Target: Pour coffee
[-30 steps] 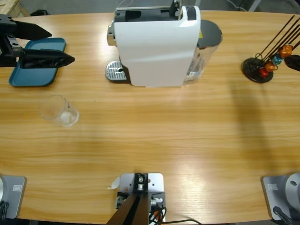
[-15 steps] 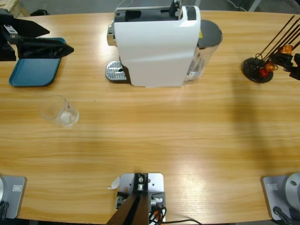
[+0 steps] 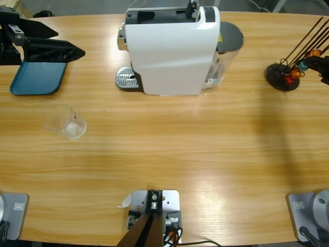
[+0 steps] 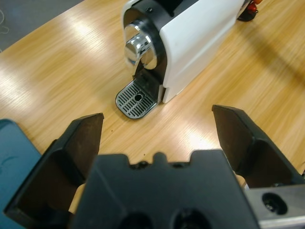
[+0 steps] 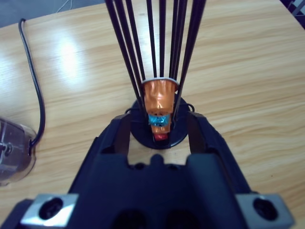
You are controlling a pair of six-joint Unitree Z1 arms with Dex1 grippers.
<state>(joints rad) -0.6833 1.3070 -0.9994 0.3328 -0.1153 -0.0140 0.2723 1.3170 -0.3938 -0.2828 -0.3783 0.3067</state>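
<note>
- The left gripper [image 4: 157, 129] hangs with its jaws spread wide and nothing between them, aimed at the coffee machine [image 4: 190, 43] and its drip tray [image 4: 137, 98] — probably lining up on the brewing end.
- The right gripper [image 5: 159, 129] has its jaws open a moderate way, flanking the lower part of the capsule rack [image 5: 159, 86]; they sit beside the orange capsule [image 5: 159, 98] and the blue one below it, gripping neither as far as I can tell — likely placed to pick one.
- The glass tumbler [image 3: 64, 121] stands on the counter [image 3: 180, 149] well apart from both arms; no coffee shows in it, so I judge pouring is far off.
- The blue tray [image 3: 38, 78] lies under the left arm.
- Only the high view shows the tumbler; only the left wrist view shows the spout, and the right wrist view shows the stacked capsules closest.
</note>
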